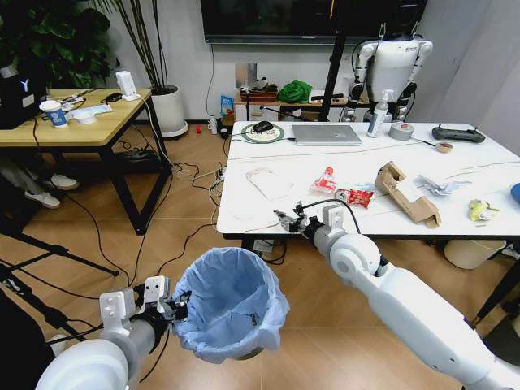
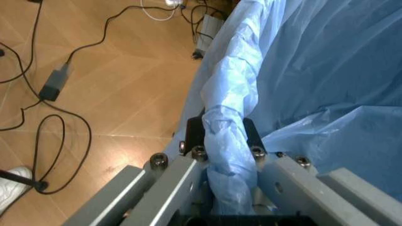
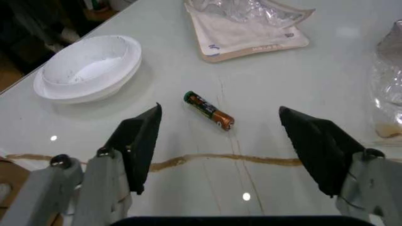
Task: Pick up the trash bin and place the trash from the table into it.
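The trash bin (image 1: pixel 231 301), lined with a crinkled light-blue bag, hangs off the floor in front of the table (image 1: pixel 284 203). My left gripper (image 1: pixel 175 309) is shut on its rim, and the pads pinch the folded bag (image 2: pixel 229 136). My right gripper (image 1: pixel 286 219) is open low over the table's front edge. A small battery (image 3: pixel 209 110) lies just ahead between its fingers (image 3: pixel 138 141). Farther right lie trash pieces: a red-labelled bottle (image 1: pixel 325 180), a red wrapper (image 1: pixel 355 197), a torn cardboard box (image 1: pixel 406 193), crumpled paper (image 1: pixel 439 185) and a yellow wrapper (image 1: pixel 481 211).
A white bowl-like lid (image 3: pixel 88 68) and a flat packet (image 3: pixel 248 28) lie near the battery. A laptop (image 1: pixel 325 134), spray bottle (image 1: pixel 378 114) and tape roll (image 1: pixel 401 131) stand at the table's back. A yellow desk (image 1: pixel 73 122) is left, cables cross the floor, and a cream bin (image 1: pixel 471 252) sits under the table.
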You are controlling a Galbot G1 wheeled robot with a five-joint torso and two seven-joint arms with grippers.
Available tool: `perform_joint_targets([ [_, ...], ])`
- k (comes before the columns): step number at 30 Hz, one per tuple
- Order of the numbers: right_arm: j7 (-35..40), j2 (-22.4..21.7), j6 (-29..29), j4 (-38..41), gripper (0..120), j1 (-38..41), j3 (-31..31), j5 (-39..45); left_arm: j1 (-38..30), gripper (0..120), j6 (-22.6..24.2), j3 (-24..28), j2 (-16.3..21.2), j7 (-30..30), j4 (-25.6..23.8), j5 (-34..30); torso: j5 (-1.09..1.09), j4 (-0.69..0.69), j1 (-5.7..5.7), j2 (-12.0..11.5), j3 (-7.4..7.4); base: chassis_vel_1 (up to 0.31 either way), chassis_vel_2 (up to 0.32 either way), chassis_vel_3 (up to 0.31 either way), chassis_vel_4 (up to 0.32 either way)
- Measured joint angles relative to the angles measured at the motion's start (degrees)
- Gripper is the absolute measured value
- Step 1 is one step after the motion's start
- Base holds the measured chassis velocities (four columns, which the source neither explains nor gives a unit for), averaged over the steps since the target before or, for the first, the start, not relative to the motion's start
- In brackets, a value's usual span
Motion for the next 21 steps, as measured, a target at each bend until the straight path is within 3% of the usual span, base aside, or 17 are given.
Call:
perform_joint_targets([
  [4,0.07,0.40,0.00,-0.81,79,0.27,-0.28,-0.09,0.01,0,0.00,-0.04,0.04,0.01,0.00,0.01,0.00,0.00,0.00,0.00,0.00,0.000,0.000,0.000,0.000],
  [8,0.08,0.47,0.01,-1.19,70,0.31,-0.56,-0.44,0.14,0,0.00,-0.08,0.05,0.01,0.00,0.01,0.00,0.00,0.00,0.00,0.00,0.000,0.000,0.000,0.000],
  [19,0.55,0.85,0.09,-1.74,60,1.37,-1.51,-0.67,0.33,0,0.00,-0.20,0.16,0.06,0.00,0.02,0.00,0.00,0.00,0.00,0.00,0.000,0.000,0.000,0.000],
  [21,0.75,0.88,0.08,-1.85,52,1.63,-1.90,-0.63,0.41,0,0.00,-0.20,0.14,0.20,0.00,0.32,0.00,0.00,0.00,0.00,0.00,0.000,0.000,0.000,0.000],
])
